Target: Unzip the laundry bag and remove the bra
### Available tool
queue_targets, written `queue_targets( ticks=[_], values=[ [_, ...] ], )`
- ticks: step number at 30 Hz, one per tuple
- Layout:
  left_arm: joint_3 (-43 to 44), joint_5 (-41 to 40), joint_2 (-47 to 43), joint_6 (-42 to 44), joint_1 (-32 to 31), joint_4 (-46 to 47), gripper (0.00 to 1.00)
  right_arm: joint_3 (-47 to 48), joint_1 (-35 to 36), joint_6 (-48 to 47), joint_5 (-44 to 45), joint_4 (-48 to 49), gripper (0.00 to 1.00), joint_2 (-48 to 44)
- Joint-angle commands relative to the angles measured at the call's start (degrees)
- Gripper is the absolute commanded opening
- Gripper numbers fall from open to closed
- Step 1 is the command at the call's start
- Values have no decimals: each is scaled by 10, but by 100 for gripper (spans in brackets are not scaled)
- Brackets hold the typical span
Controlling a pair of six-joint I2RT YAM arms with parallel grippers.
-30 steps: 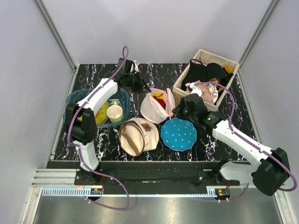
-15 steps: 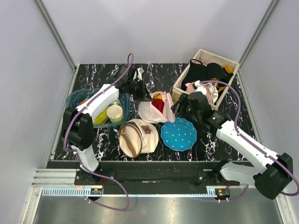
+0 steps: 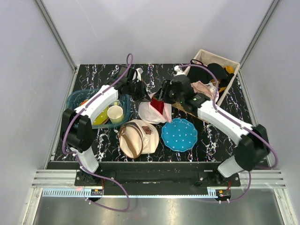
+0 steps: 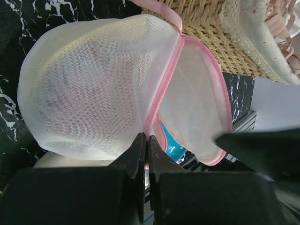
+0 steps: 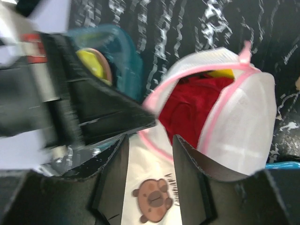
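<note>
The laundry bag (image 3: 149, 112), white mesh with a pink rim, lies mid-table with its zipper open. Red bra fabric (image 5: 190, 105) shows in the mouth, with a bit of yellow behind it. My left gripper (image 4: 146, 138) is shut on the bag's pink rim, at the bag's far-left edge (image 3: 142, 93). In the left wrist view the mesh dome (image 4: 84, 89) bulges left of the zipper and the flap hangs right. My right gripper (image 5: 150, 140) hovers open just over the bag's mouth (image 3: 160, 98), nothing between its fingers.
A wicker basket (image 3: 233, 63) of clothes stands back right. A blue dotted plate (image 3: 179, 134) and a beige canvas bag (image 3: 138, 137) lie in front of the laundry bag. At left, a teal tub (image 3: 75, 97) holds a cup (image 3: 115, 114).
My right arm has swung left from beside the basket to above the bag's mouth, and its jaws have opened. The left gripper has kept its hold on the rim and shifted slightly toward the front of the table.
</note>
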Motion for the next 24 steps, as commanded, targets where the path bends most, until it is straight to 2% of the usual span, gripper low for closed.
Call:
queue_targets(
  ticks=[1, 2, 7, 17, 21, 24],
  values=[
    [-8, -17, -37, 12, 1, 10, 0, 37, 3, -26, 24, -40, 49, 55],
    [-8, -18, -37, 13, 1, 8, 0, 38, -1, -29, 65, -55, 49, 70],
    [-13, -20, -42, 20, 1, 3, 0, 16, -16, -32, 96, -75, 50, 97],
    [-30, -17, -51, 22, -4, 5, 0, 34, -17, -10, 45, -20, 54, 180],
    [-32, -17, -53, 28, -4, 4, 0, 35, -17, -4, 23, 38, 74, 210],
    [-32, -18, -50, 33, -4, 3, 0, 38, -16, 6, -17, 77, 74, 232]
  ],
)
